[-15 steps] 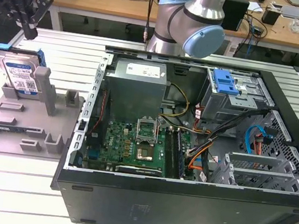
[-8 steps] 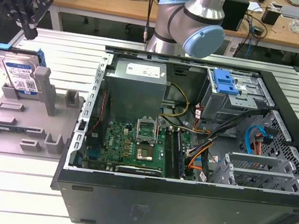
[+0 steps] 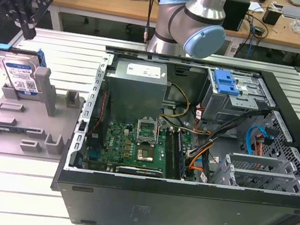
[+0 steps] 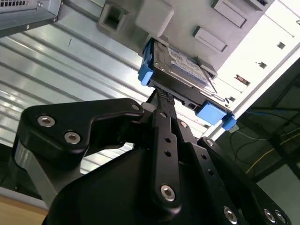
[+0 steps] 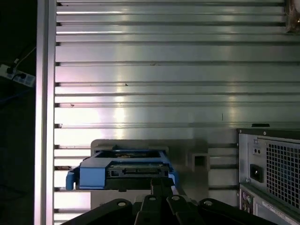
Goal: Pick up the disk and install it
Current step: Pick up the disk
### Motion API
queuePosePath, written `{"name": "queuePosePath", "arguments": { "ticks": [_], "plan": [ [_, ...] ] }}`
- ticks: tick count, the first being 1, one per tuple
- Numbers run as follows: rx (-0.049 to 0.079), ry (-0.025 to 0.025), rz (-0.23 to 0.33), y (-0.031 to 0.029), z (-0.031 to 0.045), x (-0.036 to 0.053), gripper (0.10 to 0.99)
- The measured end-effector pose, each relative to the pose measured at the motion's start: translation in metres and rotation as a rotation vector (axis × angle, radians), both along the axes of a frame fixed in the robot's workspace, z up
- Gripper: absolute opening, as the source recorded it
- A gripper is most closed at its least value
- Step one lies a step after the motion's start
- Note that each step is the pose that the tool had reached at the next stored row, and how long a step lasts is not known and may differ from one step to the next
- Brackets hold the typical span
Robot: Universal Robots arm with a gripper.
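The disk [image 3: 18,74] stands on edge in a slot of a grey holder [image 3: 25,126] at the exterior view's left, its blue-and-white label facing out and a blue bracket around it. My gripper [image 3: 29,34] hangs just above the disk's top edge, apart from it, with its fingers together and nothing between them. In the second wrist view the gripper [image 4: 161,96] points at the end of the disk [image 4: 180,70] between the bracket's blue corners. The first wrist view has the disk [image 5: 124,168] end-on just beyond the gripper [image 5: 161,183].
An open computer case [image 3: 181,206] lies to the right of the holder. Inside it are a motherboard [image 3: 140,144], loose cables and a grey drive cage [image 3: 235,102] with a blue latch [image 3: 225,82]. The arm's base [image 3: 191,17] stands behind the case on a ribbed metal table [image 3: 4,193].
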State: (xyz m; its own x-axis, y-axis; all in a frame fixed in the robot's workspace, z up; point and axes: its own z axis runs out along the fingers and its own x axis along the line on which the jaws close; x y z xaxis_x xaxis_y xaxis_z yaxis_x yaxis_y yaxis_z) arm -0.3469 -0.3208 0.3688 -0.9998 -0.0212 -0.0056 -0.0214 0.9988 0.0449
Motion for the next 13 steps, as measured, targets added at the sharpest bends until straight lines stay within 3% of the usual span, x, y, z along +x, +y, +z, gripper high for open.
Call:
{"name": "queuePosePath", "arguments": {
  "ticks": [10,13],
  "plan": [
    [0.000,0.0008,0.239,0.0000,-0.0001,0.0000,0.106],
    [0.000,0.0014,0.341,0.0000,-0.0001,0.0000,0.114]
  ]
}}
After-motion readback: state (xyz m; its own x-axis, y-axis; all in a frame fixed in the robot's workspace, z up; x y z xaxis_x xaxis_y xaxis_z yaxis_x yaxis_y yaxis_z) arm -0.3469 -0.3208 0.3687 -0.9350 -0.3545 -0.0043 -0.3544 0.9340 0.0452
